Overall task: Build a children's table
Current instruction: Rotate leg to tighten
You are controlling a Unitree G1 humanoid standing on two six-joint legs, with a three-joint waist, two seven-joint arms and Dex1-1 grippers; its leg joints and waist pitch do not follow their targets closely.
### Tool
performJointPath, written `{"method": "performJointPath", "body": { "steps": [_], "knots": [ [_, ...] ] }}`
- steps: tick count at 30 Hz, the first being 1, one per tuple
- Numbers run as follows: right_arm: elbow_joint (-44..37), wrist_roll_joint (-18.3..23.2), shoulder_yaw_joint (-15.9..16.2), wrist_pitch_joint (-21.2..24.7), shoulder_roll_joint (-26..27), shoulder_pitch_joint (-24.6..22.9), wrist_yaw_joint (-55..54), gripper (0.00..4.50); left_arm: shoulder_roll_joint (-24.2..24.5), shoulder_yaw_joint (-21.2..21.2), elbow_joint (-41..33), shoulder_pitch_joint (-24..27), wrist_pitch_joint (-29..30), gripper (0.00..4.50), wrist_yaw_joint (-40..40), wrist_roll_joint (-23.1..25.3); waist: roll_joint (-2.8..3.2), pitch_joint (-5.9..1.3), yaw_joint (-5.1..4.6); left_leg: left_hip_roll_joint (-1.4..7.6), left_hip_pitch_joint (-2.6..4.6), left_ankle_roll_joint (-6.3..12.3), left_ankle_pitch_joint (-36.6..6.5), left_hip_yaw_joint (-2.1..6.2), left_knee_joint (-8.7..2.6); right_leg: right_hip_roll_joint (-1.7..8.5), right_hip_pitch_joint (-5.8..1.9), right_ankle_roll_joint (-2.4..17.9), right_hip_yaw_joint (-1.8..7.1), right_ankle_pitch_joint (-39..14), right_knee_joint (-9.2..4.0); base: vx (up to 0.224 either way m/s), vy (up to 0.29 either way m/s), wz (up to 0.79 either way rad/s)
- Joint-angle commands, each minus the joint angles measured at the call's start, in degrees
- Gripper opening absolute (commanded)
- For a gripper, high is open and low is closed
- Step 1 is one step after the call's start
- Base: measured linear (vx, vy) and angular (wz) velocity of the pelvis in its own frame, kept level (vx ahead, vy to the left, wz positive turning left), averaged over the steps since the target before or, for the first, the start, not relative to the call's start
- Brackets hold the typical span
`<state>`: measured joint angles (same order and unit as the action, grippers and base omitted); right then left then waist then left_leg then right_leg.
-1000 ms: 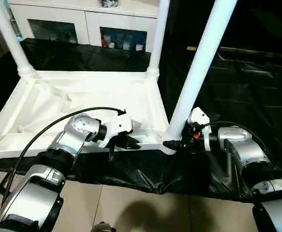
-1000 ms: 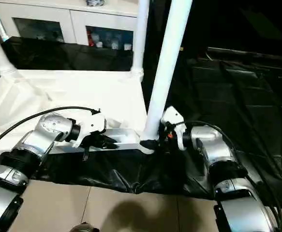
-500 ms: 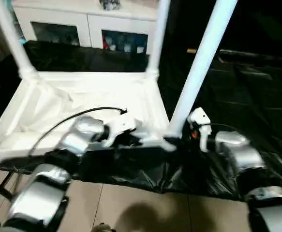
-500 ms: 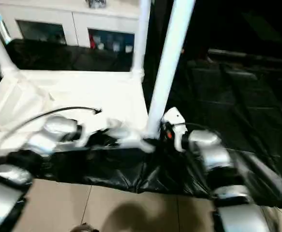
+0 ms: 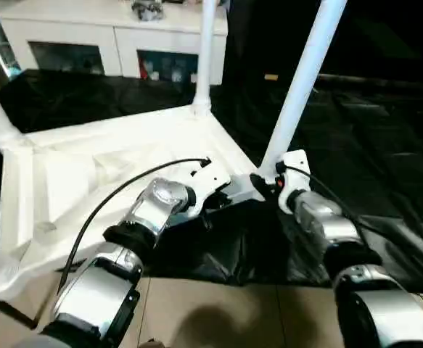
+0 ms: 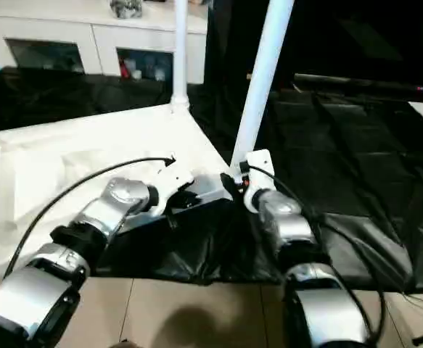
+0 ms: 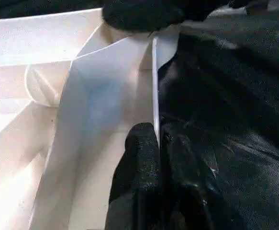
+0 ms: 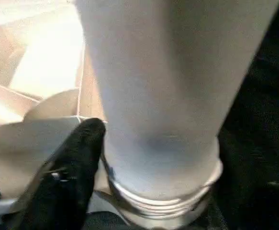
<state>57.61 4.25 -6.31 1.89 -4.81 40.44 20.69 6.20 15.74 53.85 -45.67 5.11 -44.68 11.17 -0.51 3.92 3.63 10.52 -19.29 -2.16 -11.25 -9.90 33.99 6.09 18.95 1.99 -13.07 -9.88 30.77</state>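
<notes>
Behind the pincers you see a long white cabinet with dark glass doors [image 5: 88, 43], small coloured items dimly visible through the panes. A small grey object [image 6: 126, 8], too blurred to identify, sits on its top. A crinkled black plastic sheet [image 5: 371, 138] spreads beneath and beyond both pincers, draping in folds over the near edge. Below that edge, nearest you, lies beige tiled floor [image 5: 218, 312].

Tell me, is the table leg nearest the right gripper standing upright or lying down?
Upright, slightly tilted. The leg rises from the corner socket of the upturned table top, beside the right gripper.
</notes>
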Motion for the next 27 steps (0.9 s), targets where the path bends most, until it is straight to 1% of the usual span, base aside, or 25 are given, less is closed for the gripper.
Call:
{"method": "performJointPath", "body": {
  "steps": [1,2,3,4,5,6,7,8,9,10,11,12,13,14,16,17,18,19,20,21,22,23,27],
  "knots": [
    [1.8,1.1,3.0,1.0,5.1,0.7,4.0,3.83,-3.9,3.2,-1.0,-1.5,-2.8,0.0,-0.1,0.7,0.78,-2.74,-0.82,8.01,-0.56,-4.61,-43.3,4.12,-9.62,3.54,-1.88,1.4,6.59,-20.8,2.39,0.0,0.0,0.0],
    [1.8,0.8,3.2,0.6,4.8,0.7,4.3,3.92,-3.5,3.3,-1.3,-1.3,-3.3,0.0,-1.0,0.6,-0.78,-3.18,-0.41,4.4,2.73,-6.24,-41.3,2.25,-7.21,4.7,2.43,5.2,8.2,-22.2,-1.45,0.0,0.0,0.0],
    [1.5,0.0,3.9,-0.3,3.7,0.6,5.4,3.96,-2.5,3.4,-2.0,-0.7,-4.4,0.0,-3.6,0.2,-2.06,-3.36,0.25,1.75,2.43,-2.99,-29.8,1.51,-3.66,7.05,3.03,5.5,9.19,-33.8,-4.04,0.074,-0.038,0.18],
    [1.3,-0.2,4.0,-0.5,3.3,0.5,5.9,4.02,-2.2,3.5,-2.3,-0.5,-4.8,0.0,-4.4,0.1,-2.14,-3.26,0.96,1.59,1.73,-1.01,-24.0,1.48,-2.82,8.01,2.44,4.8,9.9,-38.0,-4.65,0.084,-0.039,-0.01],
    [0.7,-0.4,4.4,-1.1,2.4,0.4,6.9,4.02,-1.4,3.7,-3.0,0.0,-5.7,0.0,-6.2,-0.1,-1.82,-3.78,1.57,2.58,-0.41,1.36,-14.8,1.97,-3.43,8.31,0.46,4.6,10.23,-36.5,-3.73,0.084,-0.039,-0.01],
    [0.5,-0.5,4.5,-1.2,2.1,0.2,7.7,4.02,-1.0,3.7,-3.2,0.2,-5.9,0.0,-7.0,-0.3,-1.36,-4.14,1.55,3.5,-1.5,1.66,-11.2,2.06,-4.6,6.34,0.35,5.2,9.34,-29.3,-2.4,0.077,-0.019,-0.11],
    [-0.2,-0.7,5.1,-1.7,0.9,-0.1,10.1,4.02,0.0,3.9,-4.0,0.9,-6.5,0.0,-9.5,-0.6,-0.96,-4.58,1.55,4.02,-1.22,1.5,-10.0,2.14,-4.64,5.94,0.55,6.2,9.28,-24.0,-1.78,0.058,-0.02,-0.03],
    [-0.5,-1.1,5.5,-2.3,-0.2,-0.4,12.5,4.02,1.0,4.1,-4.6,1.5,-7.3,0.0,-11.4,-0.8,-0.86,-4.81,1.47,4.32,-0.84,1.83,-8.7,1.81,-4.48,5.35,0.96,9.4,9.43,-13.3,-0.55,0.058,-0.02,-0.03],
    [-0.8,-1.5,5.9,-2.7,-1.0,-0.6,14.5,4.02,1.7,4.3,-4.9,1.8,-7.9,0.0,-12.6,-0.8,-1.08,-4.51,1.37,3.98,-0.7,2.52,-10.1,1.25,-4.38,5.13,1.13,12.1,9.52,-9.4,-0.25,0.065,-0.016,0.03],
    [-1.5,-1.9,6.7,-3.2,-2.1,-1.1,17.6,4.02,2.7,4.5,-5.2,2.2,-8.5,0.0,-13.8,-0.8,-1.0,-4.49,1.37,3.72,-1.0,2.88,-10.5,1.13,-4.24,5.31,0.75,12.8,9.54,-8.7,-0.1,0.05,-0.019,0.0],
    [-2.2,-2.1,7.4,-3.5,-3.1,-1.6,19.6,4.02,3.3,4.5,-5.4,2.4,-9.1,0.0,-14.8,-1.0,-1.0,-4.77,1.62,3.59,-1.24,3.74,-9.8,1.01,-4.08,5.57,0.22,13.2,9.5,-7.8,0.01,0.05,-0.019,0.0],
    [-2.9,-2.3,8.0,-3.8,-4.0,-2.0,21.5,4.02,3.9,4.4,-5.4,2.6,-9.6,0.0,-15.7,-1.2,-0.87,-4.82,1.79,3.73,-1.3,4.29,-8.2,0.93,-3.98,5.47,0.17,13.5,9.44,-6.2,0.18,0.0,0.0,0.0],
    [-2.9,-2.3,8.0,-3.8,-4.0,-2.0,21.5,4.02,3.9,4.4,-5.4,2.6,-9.6,0.0,-15.7,-1.2,-0.8,-4.79,1.88,3.84,-1.28,4.52,-7.6,0.92,-3.99,5.31,0.18,13.5,9.38,-5.7,0.23,0.0,0.0,0.0],
    [-4.0,-2.7,9.0,-4.3,-5.8,-2.8,25.3,4.02,5.0,4.2,-5.7,2.8,-10.4,0.0,-17.6,-1.6,-0.77,-4.78,1.94,4.02,-1.33,4.68,-7.2,0.85,-3.96,5.22,0.17,13.6,9.37,-5.1,0.38,0.0,0.0,0.0],
    [-4.4,-2.8,9.4,-4.6,-6.5,-3.1,26.7,4.02,5.4,4.1,-5.8,2.9,-10.6,0.0,-18.3,-1.8,-0.81,-4.7,2.09,4.15,-1.22,4.5,-8.0,0.7,-3.93,5.1,0.19,13.7,9.3,-6.2,0.31,0.0,0.0,0.0],
    [-5.4,-2.9,10.3,-4.9,-7.8,-3.7,29.9,4.02,6.2,4.0,-6.2,3.0,-10.9,0.0,-19.8,-2.1,-0.85,-4.56,2.24,4.13,-1.22,4.21,-9.1,0.61,-3.95,5.15,0.18,13.3,9.34,-8.2,-0.04,0.0,0.0,0.0],
    [-7.5,-2.5,11.5,-4.9,-9.8,-4.8,34.9,4.02,7.5,3.8,-6.9,3.2,-11.3,0.0,-22.1,-2.7,-1.0,-4.48,2.48,4.05,-1.19,4.0,-9.7,0.55,-3.95,5.06,0.08,12.5,9.29,-10.4,-0.32,0.0,0.0,0.0],
    [-7.5,-2.5,11.5,-4.9,-9.8,-4.8,34.9,4.02,7.5,3.8,-6.9,3.2,-11.3,0.0,-22.1,-2.7,-0.9,-4.46,2.65,4.1,-1.15,3.95,-9.9,0.53,-3.95,5.11,0.13,12.2,9.34,-11.2,-0.42,0.0,0.0,0.0],
    [-9.0,-2.1,12.2,-4.6,-10.8,-5.5,38.1,4.02,8.4,3.8,-7.5,3.4,-11.5,0.0,-24.1,-3.4,-0.85,-4.39,2.7,4.26,-1.04,3.64,-10.6,0.57,-4.07,5.05,0.32,11.8,9.35,-12.4,-0.5,0.0,0.0,0.0],
    [-9.7,-1.8,12.5,-4.4,-11.2,-5.9,39.5,4.02,8.8,3.8,-7.6,3.5,-11.7,0.0,-25.0,-3.6,-0.84,-4.43,2.9,4.31,-0.9,3.31,-10.7,0.56,-4.06,5.1,0.43,11.6,9.4,-13.1,-0.56,0.0,0.0,0.0],
    [-10.1,-1.7,12.6,-4.3,-11.4,-6.0,40.2,4.02,9.0,3.8,-7.7,3.5,-11.7,0.0,-25.4,-3.8,-0.81,-4.38,2.97,4.3,-0.88,3.18,-10.9,0.55,-4.09,5.07,0.46,11.6,9.38,-13.4,-0.61,0.0,0.0,0.0],
    [-11.9,-1.1,13.4,-3.7,-12.4,-6.8,43.1,4.02,9.9,3.9,-7.8,3.6,-12.1,0.0,-27.0,-4.0,-0.79,-4.33,3.04,4.33,-0.88,2.94,-11.3,0.58,-4.18,5.02,0.5,11.3,9.38,-14.2,-0.73,0.0,0.0,0.0],
    [-14.9,-0.7,14.5,-3.3,-13.5,-8.2,47.0,4.02,11.4,4.3,-7.4,3.6,-13.3,0.0,-29.6,-3.8,-0.8,-4.34,3.15,4.39,-0.78,2.5,-11.9,0.67,-4.26,5.04,0.58,11.1,9.38,-14.7,-0.74,0.0,0.0,0.0]
  ]
}}
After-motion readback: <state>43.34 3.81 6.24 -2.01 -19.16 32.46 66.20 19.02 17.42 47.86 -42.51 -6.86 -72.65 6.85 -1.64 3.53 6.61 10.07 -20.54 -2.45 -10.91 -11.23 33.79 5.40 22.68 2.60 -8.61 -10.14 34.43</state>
